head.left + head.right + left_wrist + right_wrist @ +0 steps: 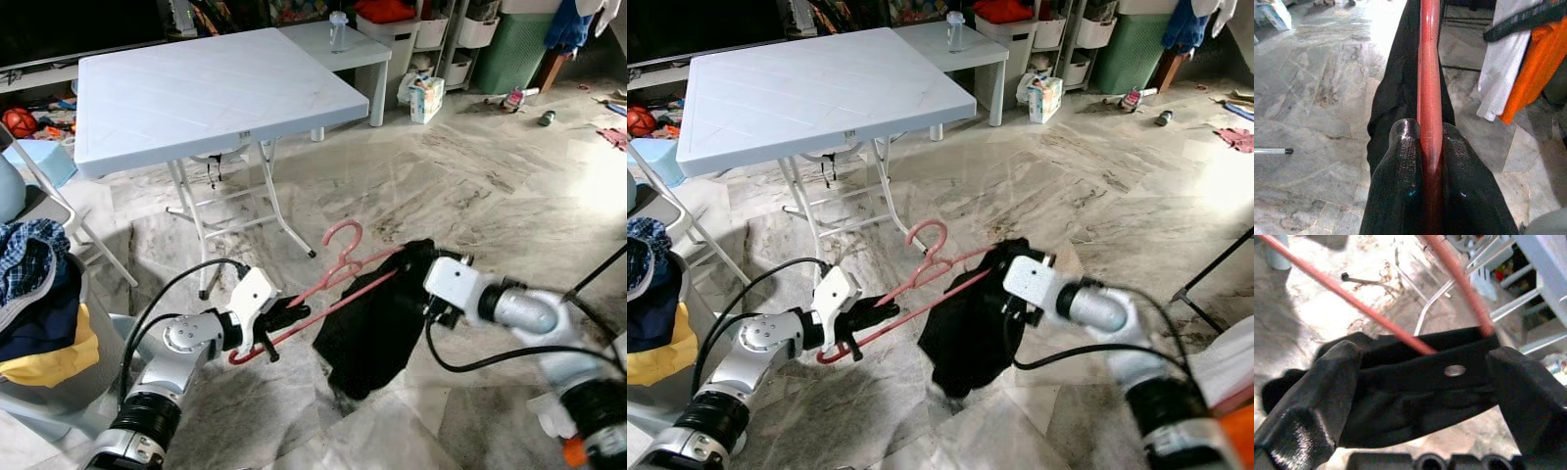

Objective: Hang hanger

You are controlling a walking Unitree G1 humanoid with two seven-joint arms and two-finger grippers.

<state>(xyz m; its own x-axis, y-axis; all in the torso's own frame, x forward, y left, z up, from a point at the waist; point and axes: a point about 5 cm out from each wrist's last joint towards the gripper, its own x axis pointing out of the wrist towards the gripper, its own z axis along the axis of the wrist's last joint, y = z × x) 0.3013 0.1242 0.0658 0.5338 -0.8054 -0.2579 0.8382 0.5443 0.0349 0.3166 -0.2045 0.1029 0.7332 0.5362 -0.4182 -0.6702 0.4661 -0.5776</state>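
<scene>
Left end effector (286,319) clenched on red hanger (338,266) end, right end effector (423,284) spread around black garment (377,328).

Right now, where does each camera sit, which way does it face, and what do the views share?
Left eye: head, looking down at the marble floor; the left arm holds the red hanger, the right gripper is open around a black garment.
Right eye: same scene beside it; white folding table ahead.
Left wrist: along the left gripper, clamped on the hanger bar.
Right wrist: along the right gripper, its fingers either side of the garment.
Shared: hanger and garment.
</scene>
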